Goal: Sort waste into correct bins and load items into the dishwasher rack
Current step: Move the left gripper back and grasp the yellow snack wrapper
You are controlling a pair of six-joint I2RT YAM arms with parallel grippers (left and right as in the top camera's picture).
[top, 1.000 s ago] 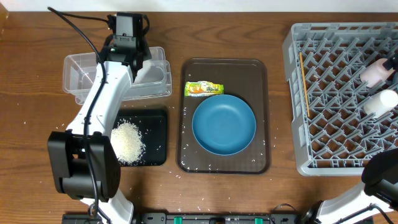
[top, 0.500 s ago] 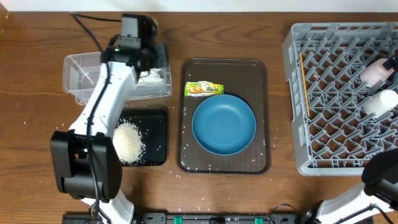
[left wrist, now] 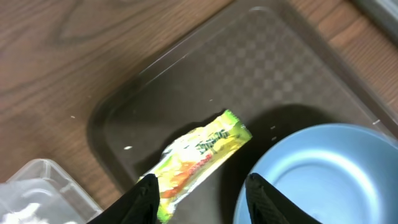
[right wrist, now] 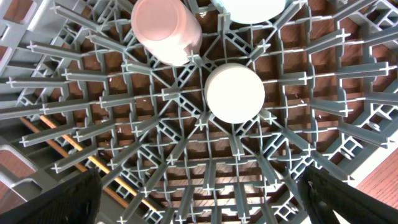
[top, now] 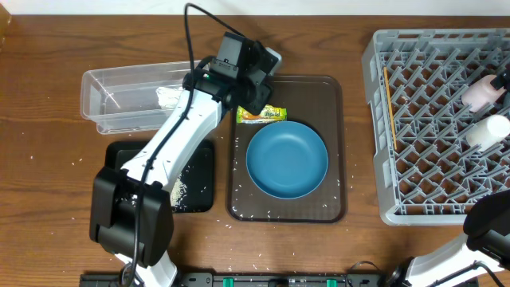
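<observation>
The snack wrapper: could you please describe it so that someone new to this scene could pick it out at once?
Find the brown tray in the middle of the table, left of the big grey rack. On it, beyond the blue bowl, lies the snack wrapper, a small flat packet. It is the only bright yellow-green thing there, with orange print.

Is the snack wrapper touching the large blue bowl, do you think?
Apart. The left wrist view shows a dark strip of brown tray between snack wrapper and blue bowl.
</observation>
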